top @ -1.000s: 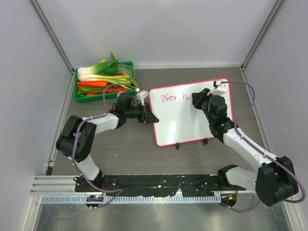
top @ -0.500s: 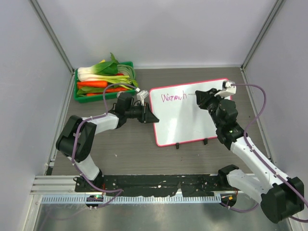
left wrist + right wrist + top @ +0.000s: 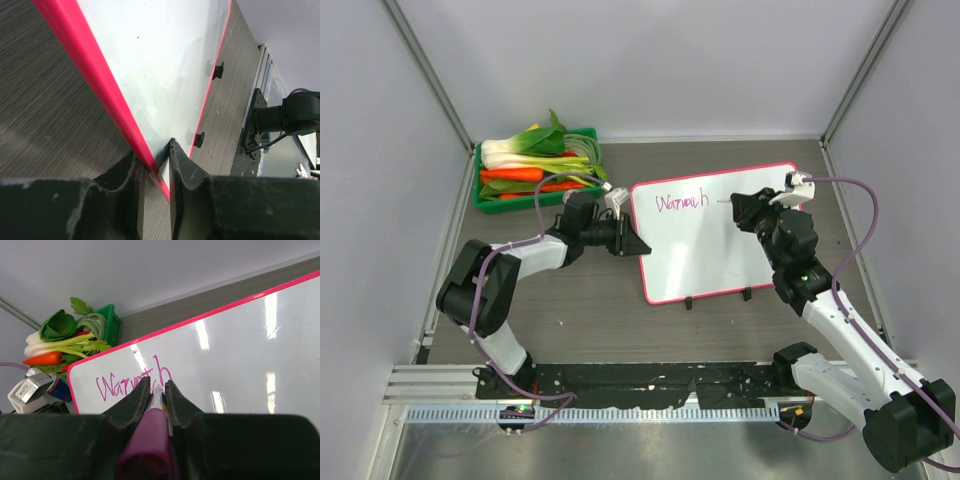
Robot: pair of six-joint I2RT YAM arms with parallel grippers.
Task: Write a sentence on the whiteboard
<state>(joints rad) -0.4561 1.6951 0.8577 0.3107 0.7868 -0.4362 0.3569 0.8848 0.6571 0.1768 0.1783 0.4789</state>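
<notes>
While my left claw (image 3: 159, 150) clamps the rounded pink-red frame, the whiteboard (image 3: 705, 255) lies mid-table on the grey wood-grain table (image 3: 570, 310). It is glossy white and rectangular, with two small black feet (image 3: 689, 303) on its near edge. My right claw (image 3: 157, 387) is clenched on a smooth magenta marker (image 3: 149, 440). Its pale tip sits close by the last letter; whether it touches I cannot tell. The sentence (image 3: 132, 382) is thin pink cursive ending in a tall h, near the board's far edge. Off the board's far left corner stands a green crate (image 3: 480, 203) heaped with leafy greens and orange carrots (image 3: 520, 175), and my left arm lies near both. Only the right wrist view shows the marker's barrel, which my fingers hide from overhead. Only the left wrist view shows the frame nipped between my dark, ridged pads. Glare streaks the white surface.
</notes>
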